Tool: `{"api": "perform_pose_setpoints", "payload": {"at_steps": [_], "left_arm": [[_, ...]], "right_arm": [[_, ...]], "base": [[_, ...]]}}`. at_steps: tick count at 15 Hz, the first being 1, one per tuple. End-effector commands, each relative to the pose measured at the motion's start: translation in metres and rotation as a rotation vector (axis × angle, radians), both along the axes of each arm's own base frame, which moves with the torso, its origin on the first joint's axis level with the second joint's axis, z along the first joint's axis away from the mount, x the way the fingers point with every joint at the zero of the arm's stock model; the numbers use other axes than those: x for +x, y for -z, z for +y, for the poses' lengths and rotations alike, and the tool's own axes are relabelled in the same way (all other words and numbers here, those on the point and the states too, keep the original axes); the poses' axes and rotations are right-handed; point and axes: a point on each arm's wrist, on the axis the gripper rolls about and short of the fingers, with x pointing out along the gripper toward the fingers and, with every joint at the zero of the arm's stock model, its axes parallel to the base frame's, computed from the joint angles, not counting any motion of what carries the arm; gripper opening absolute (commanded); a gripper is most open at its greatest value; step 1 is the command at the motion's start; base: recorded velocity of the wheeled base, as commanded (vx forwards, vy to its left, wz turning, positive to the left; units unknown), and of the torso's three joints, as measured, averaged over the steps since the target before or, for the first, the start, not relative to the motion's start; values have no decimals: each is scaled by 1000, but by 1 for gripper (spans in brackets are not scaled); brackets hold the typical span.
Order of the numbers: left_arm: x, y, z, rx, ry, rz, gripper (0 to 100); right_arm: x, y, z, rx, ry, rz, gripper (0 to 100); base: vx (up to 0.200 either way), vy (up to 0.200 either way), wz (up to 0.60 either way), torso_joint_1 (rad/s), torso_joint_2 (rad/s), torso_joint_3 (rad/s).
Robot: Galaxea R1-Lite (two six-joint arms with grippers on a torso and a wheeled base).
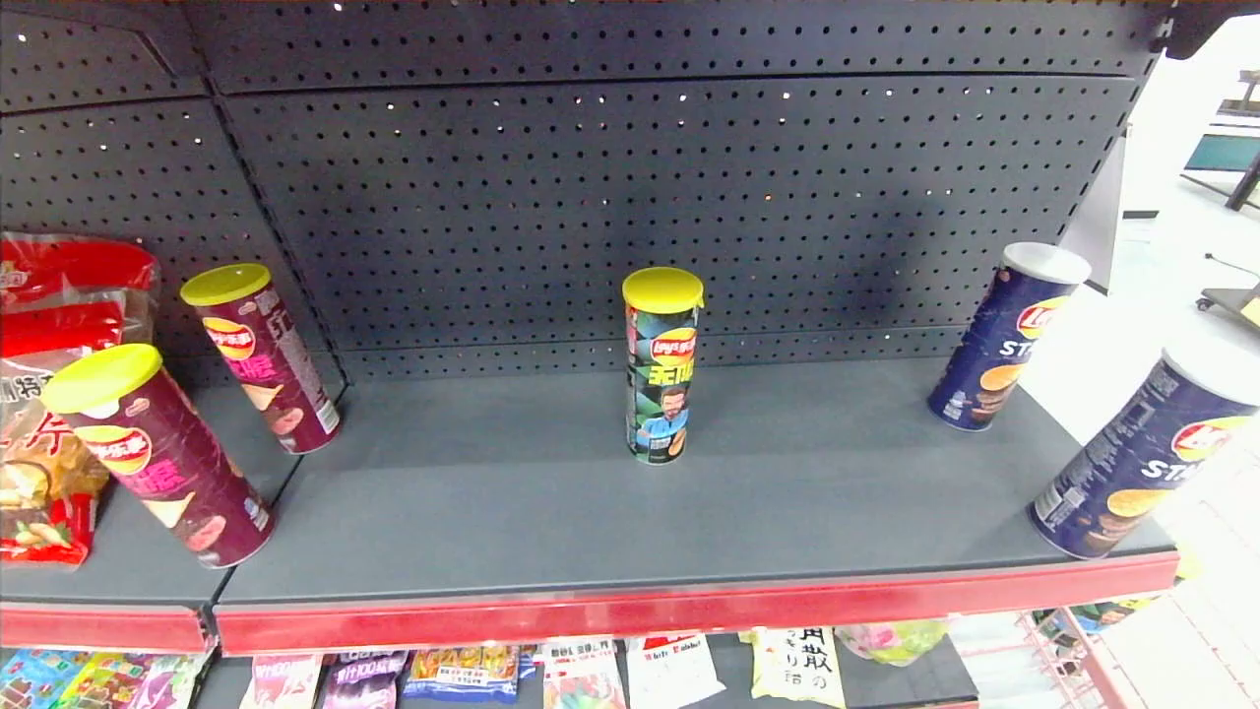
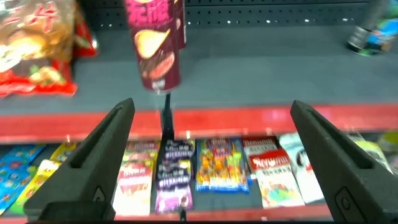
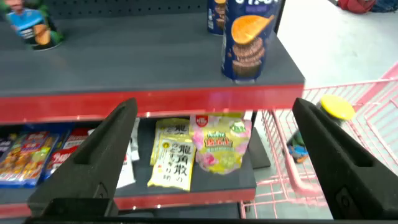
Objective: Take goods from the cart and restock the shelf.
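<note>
The dark shelf [image 1: 591, 512] with its red front lip takes up most of what we see. It has wide bare stretches on either side of the middle can. The pink wire cart [image 3: 298, 183] stands low, off the shelf's right end. Inside it lies something with a yellow lid [image 3: 337, 106], which we take to be the next can to stock.

The left gripper [image 2: 211, 106] hangs before the shelf lip with its fingers spread wide and nothing between them. The right gripper [image 3: 214, 102] is the same, apart and empty, near the right end.

We judge the step in hand to be fetching from the cart, and the right arm is the nearer one. We should drop it clear of the lip, close around the can's body and not its lid, then lift above the lip before moving in. The front blue can sits close to the corner and would tip easily, so we should aim for a bare stretch.

- Red snack bags [image 1: 59, 325]: a stack at the far left, number unclear.
- Maroon cans with yellow lids: two [image 1: 162, 453] [image 1: 261, 354].
- Dark blue cans with white lids: two [image 1: 1004, 340] [image 1: 1142, 458].
- Green-patterned can [image 1: 661, 364]: one, in the middle.

That makes five upright cans, all well apart.
</note>
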Motion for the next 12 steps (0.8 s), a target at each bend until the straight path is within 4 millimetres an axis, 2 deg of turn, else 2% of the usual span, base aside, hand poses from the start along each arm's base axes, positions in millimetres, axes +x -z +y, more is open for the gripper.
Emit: {"api": "perform_pose_setpoints", "payload": {"at_steps": [1,4,10,12], "left_arm": [[0,0,0,0,1,2,100],[0,0,0,0,-1,2,100],[0,0,0,2,-1,2,100],[0,0,0,2,1,0,100]], "right_arm": [[0,0,0,0,1,0,100],[0,0,0,0,1,0,100],[0,0,0,-3,-2,0,100],[0,0,0,-5,-4,0,100]], "base": [[-200,0,0,-2,2,-2],[-200,0,0,4,1,2],[0,0,0,0,0,0],[0,-200,0,0,5,0]]}}
